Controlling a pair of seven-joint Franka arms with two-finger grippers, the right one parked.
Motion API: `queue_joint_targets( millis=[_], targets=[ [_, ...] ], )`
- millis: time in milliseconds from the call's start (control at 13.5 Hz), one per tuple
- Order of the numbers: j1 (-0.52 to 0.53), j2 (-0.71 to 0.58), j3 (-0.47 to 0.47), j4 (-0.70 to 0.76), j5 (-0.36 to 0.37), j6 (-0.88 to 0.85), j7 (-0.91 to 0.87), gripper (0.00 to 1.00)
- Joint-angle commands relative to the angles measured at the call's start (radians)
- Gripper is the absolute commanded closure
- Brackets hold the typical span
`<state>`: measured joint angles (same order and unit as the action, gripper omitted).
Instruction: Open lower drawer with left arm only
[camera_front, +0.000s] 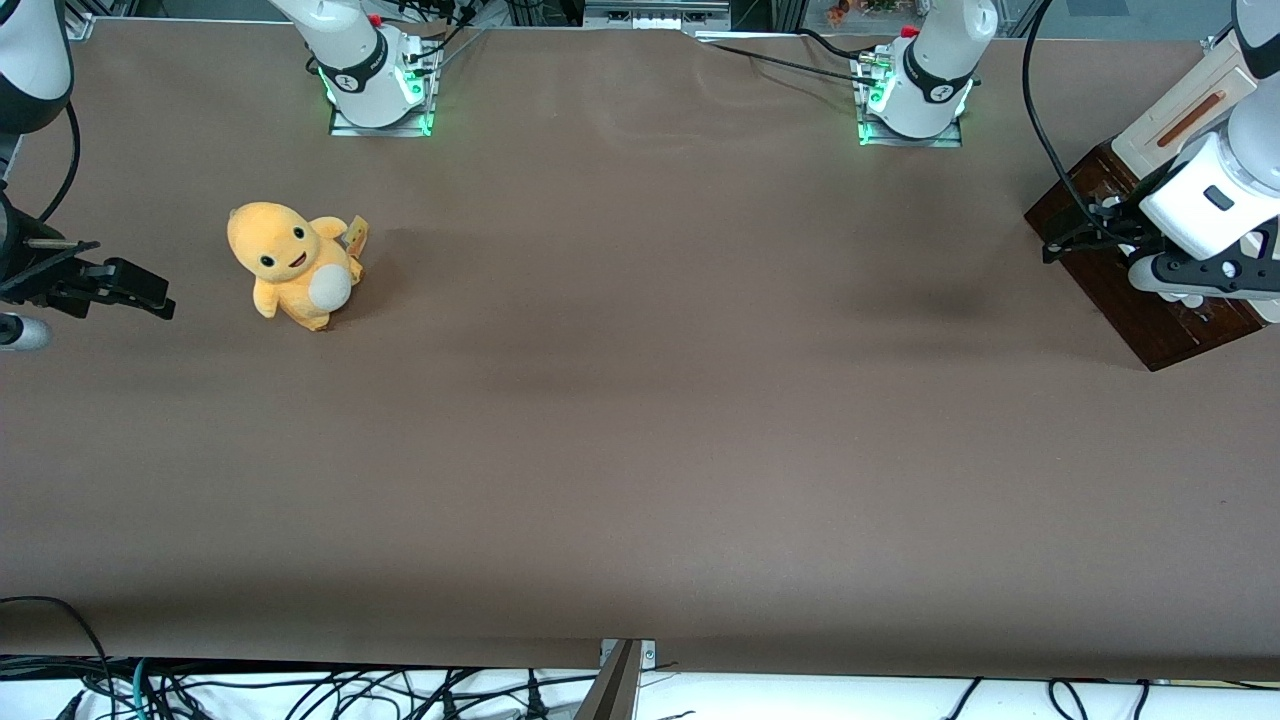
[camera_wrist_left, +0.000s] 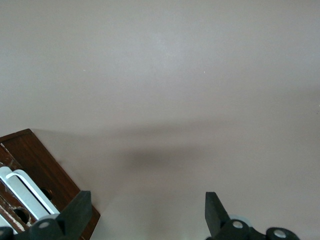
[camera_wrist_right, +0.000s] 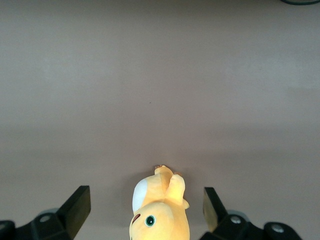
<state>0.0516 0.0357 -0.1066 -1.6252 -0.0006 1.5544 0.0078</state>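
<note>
The cabinet stands at the working arm's end of the table, with a cream top (camera_front: 1185, 115) and a dark brown front. The lower drawer (camera_front: 1120, 290) is the brown strip closest to the table; in the left wrist view its corner (camera_wrist_left: 47, 170) shows with a white bar handle (camera_wrist_left: 30, 192). The left arm (camera_front: 1215, 195) hangs over the cabinet. My gripper (camera_front: 1070, 230) (camera_wrist_left: 147, 212) is open high above the drawer front, off the handle. One finger (camera_wrist_left: 80, 210) overlaps the drawer's corner, and only bare table lies between the two fingers.
A yellow plush toy (camera_front: 295, 265) (camera_wrist_right: 160, 212) sits on the brown table toward the parked arm's end. Two arm bases (camera_front: 380, 85) (camera_front: 915, 95) stand along the table edge farthest from the front camera. Cables hang below the nearest edge.
</note>
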Motion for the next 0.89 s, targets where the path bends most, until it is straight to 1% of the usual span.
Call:
queue_joint_targets(
  millis=[0, 148, 443, 665, 739, 813],
  targets=[
    [0.005, 0.038, -0.002, 0.038, -0.015, -0.030, -0.002, 0.00],
    [0.007, 0.068, -0.001, 0.038, -0.013, -0.030, -0.002, 0.00],
    [0.004, 0.075, -0.001, 0.038, -0.010, -0.028, -0.003, 0.00],
    [-0.003, 0.073, -0.004, 0.033, 0.005, -0.030, -0.063, 0.00],
    [-0.004, 0.073, -0.004, 0.028, 0.023, -0.030, -0.068, 0.00],
    [-0.009, 0.073, -0.007, 0.024, 0.077, -0.030, -0.072, 0.00]
  ],
)
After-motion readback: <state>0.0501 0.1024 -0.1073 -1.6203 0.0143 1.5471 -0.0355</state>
